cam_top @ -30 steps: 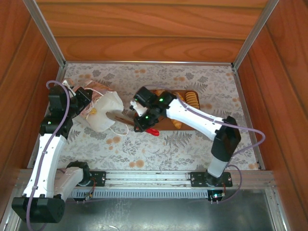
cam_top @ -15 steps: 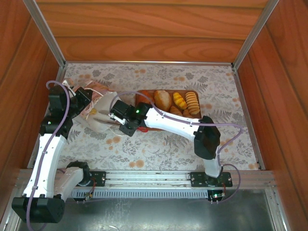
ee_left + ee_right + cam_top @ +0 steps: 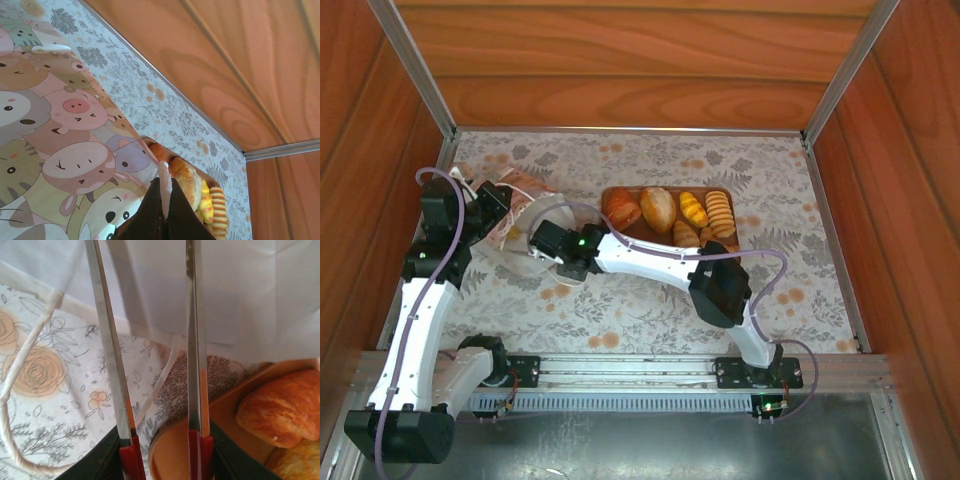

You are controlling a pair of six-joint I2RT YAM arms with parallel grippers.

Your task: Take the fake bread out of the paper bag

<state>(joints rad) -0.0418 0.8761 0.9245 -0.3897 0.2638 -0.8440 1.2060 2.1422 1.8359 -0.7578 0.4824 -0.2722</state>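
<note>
Two metal tong blades (image 3: 194, 340) on right gripper (image 3: 150, 315) spread, empty, at white paper bag (image 3: 240, 290) | left gripper (image 3: 165, 212) pinching bag's cord handle | risk: blades may snag cord handle (image 3: 35, 337), drag bag

Both arms, left arm (image 3: 417, 310) and right arm (image 3: 645, 257), are white shells with chunky black joints, plus a lilac cable (image 3: 462, 215) each. The right fingers (image 3: 193, 340) are black and hold red-handled tongs with long thin silvery blades, and there's a green light (image 3: 582, 239) just behind them. The left fingers (image 3: 150, 215) are stubby and blackish-brown.

White paper bag (image 3: 60, 130), cartoon-animal print; fake bread (image 3: 658, 208) golden, perhaps reddish-brown.
</note>
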